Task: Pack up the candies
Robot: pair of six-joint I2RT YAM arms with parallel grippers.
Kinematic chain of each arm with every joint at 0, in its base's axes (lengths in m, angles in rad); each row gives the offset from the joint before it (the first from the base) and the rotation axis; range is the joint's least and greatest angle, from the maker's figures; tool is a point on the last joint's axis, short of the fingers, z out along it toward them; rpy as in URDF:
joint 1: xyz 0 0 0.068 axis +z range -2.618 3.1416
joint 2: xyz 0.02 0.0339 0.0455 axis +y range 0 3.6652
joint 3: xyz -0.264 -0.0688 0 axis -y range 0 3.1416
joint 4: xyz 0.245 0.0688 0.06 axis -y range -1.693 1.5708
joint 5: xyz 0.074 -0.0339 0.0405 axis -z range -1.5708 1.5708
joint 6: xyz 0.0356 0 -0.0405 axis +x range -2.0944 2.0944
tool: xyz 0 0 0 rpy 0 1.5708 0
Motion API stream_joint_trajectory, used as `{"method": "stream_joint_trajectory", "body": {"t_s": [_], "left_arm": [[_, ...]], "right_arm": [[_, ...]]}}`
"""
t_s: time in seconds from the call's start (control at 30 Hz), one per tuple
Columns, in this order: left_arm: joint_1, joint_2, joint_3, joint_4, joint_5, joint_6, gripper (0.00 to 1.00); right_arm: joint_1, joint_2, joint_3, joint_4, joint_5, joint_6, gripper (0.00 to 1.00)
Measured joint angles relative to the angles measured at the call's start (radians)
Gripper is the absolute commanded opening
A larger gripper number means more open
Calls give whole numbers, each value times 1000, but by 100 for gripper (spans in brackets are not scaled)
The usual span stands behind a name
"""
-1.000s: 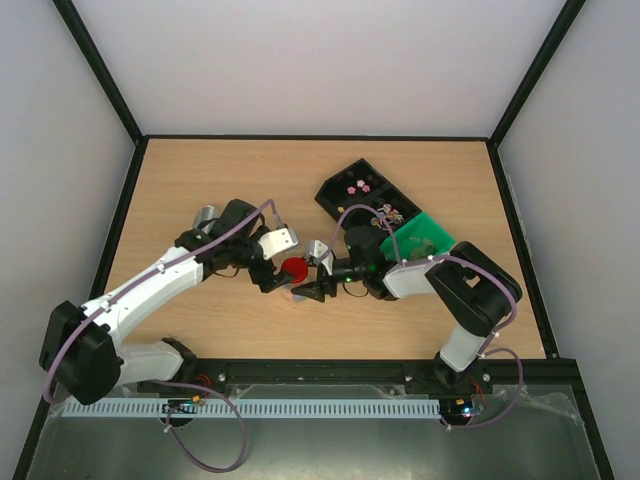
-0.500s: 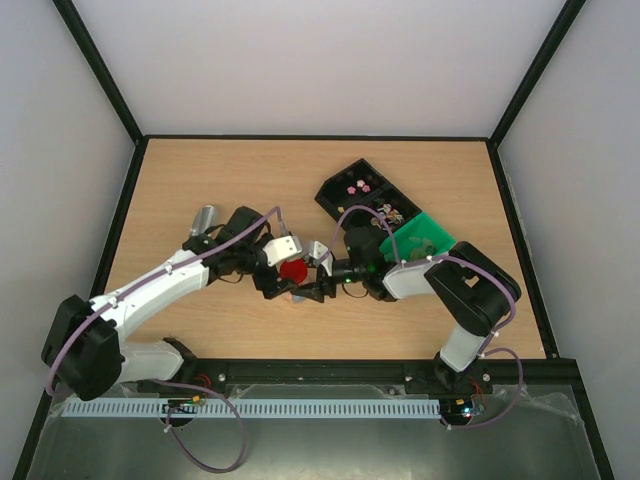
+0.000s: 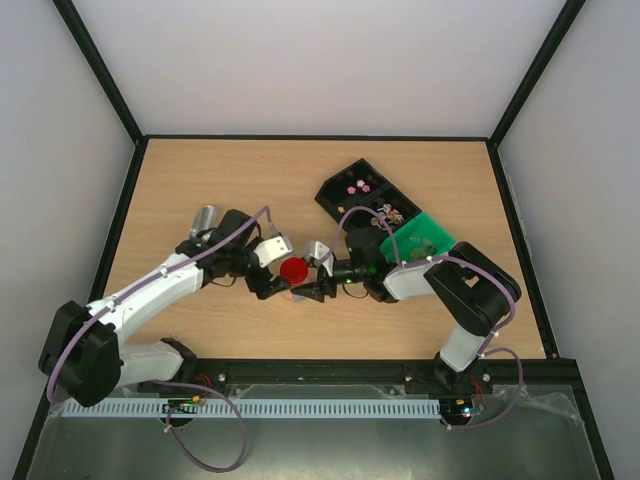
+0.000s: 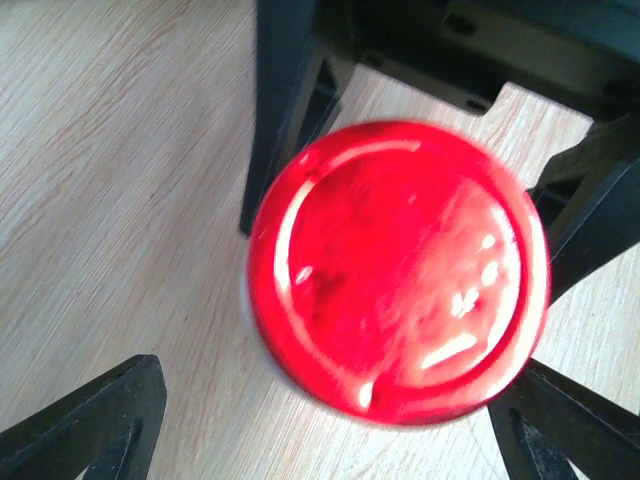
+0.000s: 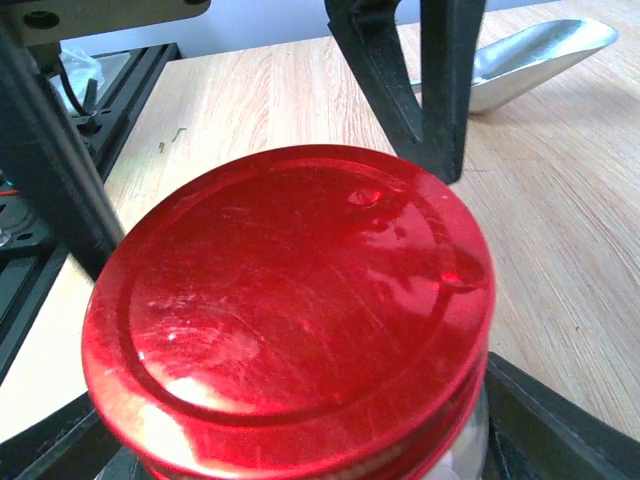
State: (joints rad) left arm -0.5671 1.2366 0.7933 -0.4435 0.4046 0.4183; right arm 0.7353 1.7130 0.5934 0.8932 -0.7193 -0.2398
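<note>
Left gripper [image 4: 335, 385] is released: its two black fingers [image 4: 95, 425] are spread wide on either side of the round red lid [image 4: 400, 270]. The finger on one side stands clearly apart from the lid's rim, and the other sits just beside it. Right gripper [image 5: 290, 445] is clenched on the clear glass jar [image 5: 472, 440] beneath that lid, one finger on each side of the jar wall. The lid hides the exact contact.

The lid sits flat on the jar's mouth. Whether it is screwed down cannot be told, and neither can what is inside the jar, since the lid covers the opening. The jar stands upright on the pale wooden tabletop [image 3: 200, 170], about midway between the left and right edges and somewhat nearer the near edge than the far one.

The tiny pastel candies [image 3: 358, 186] lie in the compartments of a black rectangular plastic tray [image 3: 330, 195]. It sits at an angle, right of the middle and toward the far right corner, well apart from the jar. Pink ones fill one compartment and mixed colours lie in the next.

An open green bin [image 3: 428, 240] touches the tray's near right end, partly under the right arm. A silver metal scoop [image 5: 530, 50] lies on the tabletop toward the left edge, beside the left arm.
</note>
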Motion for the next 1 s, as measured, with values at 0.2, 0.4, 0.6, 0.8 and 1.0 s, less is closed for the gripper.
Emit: {"method": "stream_joint_trajectory", "body": {"t_s": [0.2, 0.4, 0.6, 0.8, 1.0], "left_arm": [[132, -7, -20, -23, 34, 13, 87], [147, -113, -53, -38, 93, 91, 89], [87, -140, -54, 35, 109, 12, 87], [39, -76, -73, 175, 52, -131, 87], [7, -34, -75, 248, 2, -199, 85]], "right_arm": [[-1, 0, -2, 5, 3, -3, 46], [0, 4, -2, 11, 5, 22, 43], [5, 20, -2, 56, 45, 92, 41], [26, 41, -3, 124, 156, 150, 41], [65, 60, -8, 186, 298, 191, 39]]}}
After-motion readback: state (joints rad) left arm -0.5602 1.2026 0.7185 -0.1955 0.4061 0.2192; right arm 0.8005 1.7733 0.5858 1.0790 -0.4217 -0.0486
